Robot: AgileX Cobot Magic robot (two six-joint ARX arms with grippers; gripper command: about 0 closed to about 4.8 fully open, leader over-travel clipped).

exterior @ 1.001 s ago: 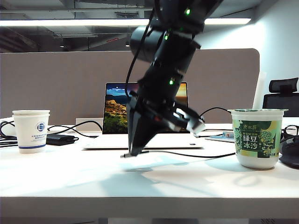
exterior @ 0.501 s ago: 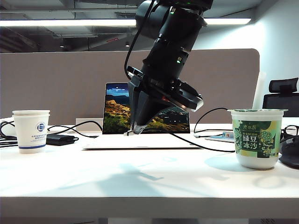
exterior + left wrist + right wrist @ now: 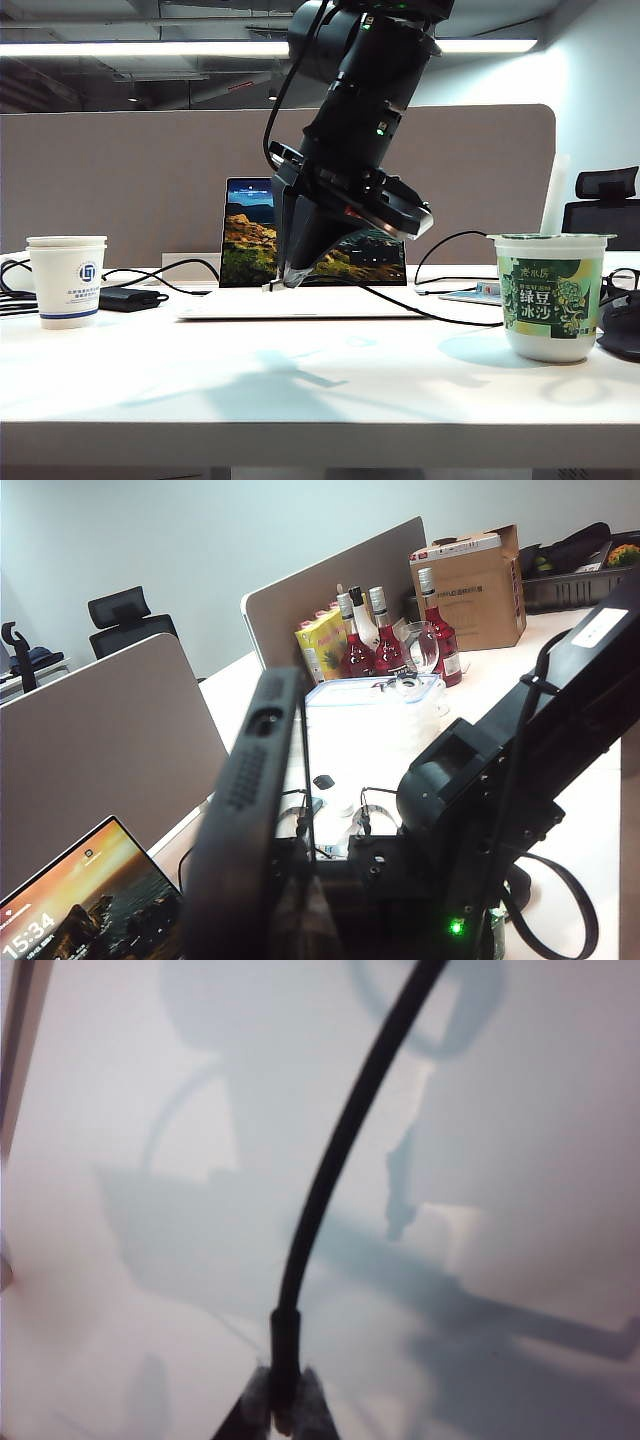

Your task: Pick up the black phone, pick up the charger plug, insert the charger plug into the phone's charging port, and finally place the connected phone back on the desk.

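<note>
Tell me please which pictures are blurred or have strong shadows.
Right wrist view: soft focus, the right gripper shut on the charger plug, arm shadows across the white desk. Left wrist view: the black phone close and blurred, background sharp. Exterior view: sharp, bright ceiling light, soft shadows on the desk.

Black jointed arm with green lights, looped cable.

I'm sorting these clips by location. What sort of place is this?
Most likely an open-plan office: a white desk backed by a grey-beige partition panel, an open laptop, an office chair and ceiling strip lights.
</note>
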